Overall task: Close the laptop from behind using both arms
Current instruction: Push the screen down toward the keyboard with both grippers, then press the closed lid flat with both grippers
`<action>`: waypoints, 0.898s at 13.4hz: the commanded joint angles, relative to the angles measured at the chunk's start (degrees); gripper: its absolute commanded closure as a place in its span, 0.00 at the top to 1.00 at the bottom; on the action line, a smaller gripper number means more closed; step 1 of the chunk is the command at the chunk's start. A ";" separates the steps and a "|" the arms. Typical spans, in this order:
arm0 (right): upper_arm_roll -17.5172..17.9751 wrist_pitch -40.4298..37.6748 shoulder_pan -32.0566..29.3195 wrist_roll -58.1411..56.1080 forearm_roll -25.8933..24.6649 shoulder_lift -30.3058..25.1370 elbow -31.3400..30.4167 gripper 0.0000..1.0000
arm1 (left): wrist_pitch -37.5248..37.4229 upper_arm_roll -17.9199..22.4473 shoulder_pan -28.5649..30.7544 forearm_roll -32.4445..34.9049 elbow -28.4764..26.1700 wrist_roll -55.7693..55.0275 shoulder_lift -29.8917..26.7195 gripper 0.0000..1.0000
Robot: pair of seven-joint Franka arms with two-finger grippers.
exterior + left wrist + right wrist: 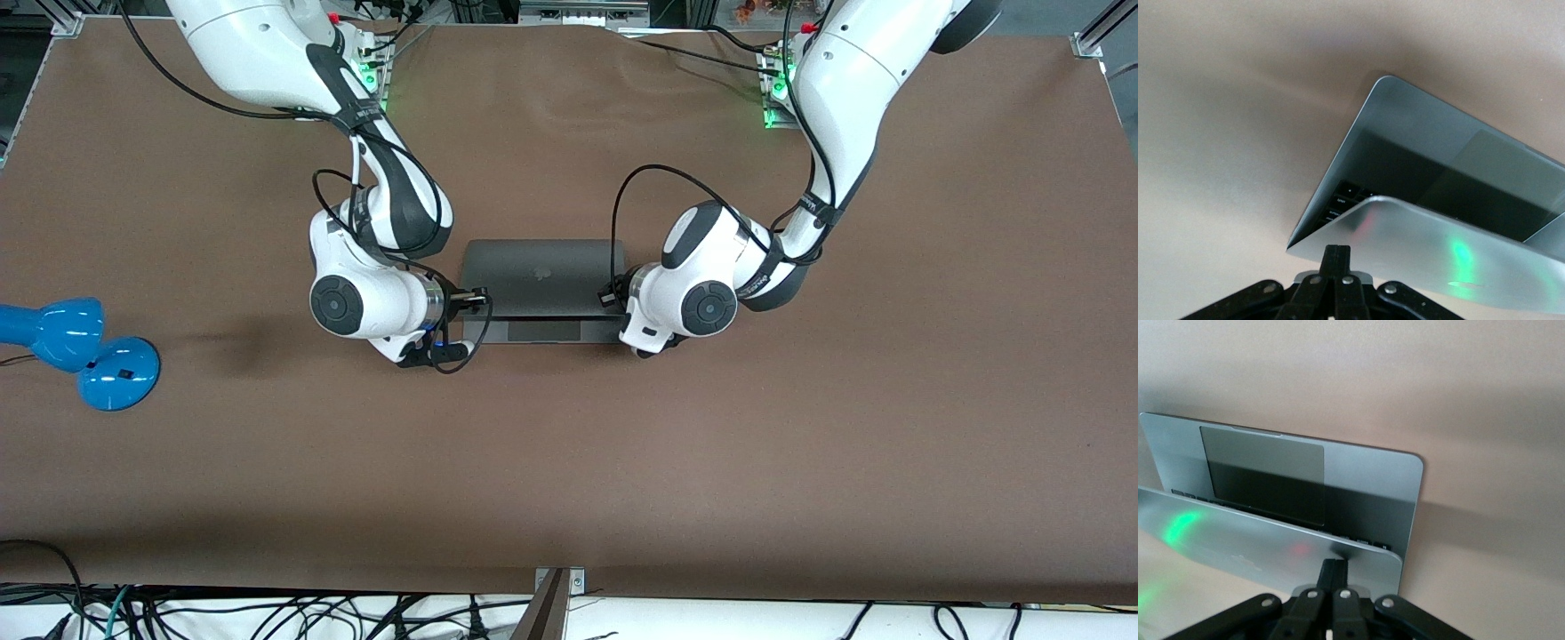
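Both claws had their fingers pressed together, holding nothing. Left gripper (1336, 261) pushed its closed tips against the lid of the laptop (542, 271) at the left arm's end; right gripper (1332, 577) did likewise at the right arm's end. Half folded, the laptop sat mid-table (800, 427) on brown cloth. A blue lamp (80, 351) lay near the table's edge at the right arm's end. Cables (267, 613) trailed below the table's near edge.
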 commanded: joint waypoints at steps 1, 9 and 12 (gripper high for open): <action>-0.61 -0.05 -0.04 -2.30 0.78 2.67 3.01 0.03 | 1.36 0.64 -0.87 1.59 2.10 0.60 2.13 0.00; -0.70 5.91 0.13 -5.20 0.78 5.83 3.28 0.03 | 4.35 0.90 -0.95 3.52 2.54 0.95 4.68 0.00; -0.70 8.38 0.22 -5.73 0.87 6.97 3.28 0.03 | 4.44 0.99 -0.95 3.79 3.06 0.95 5.56 0.00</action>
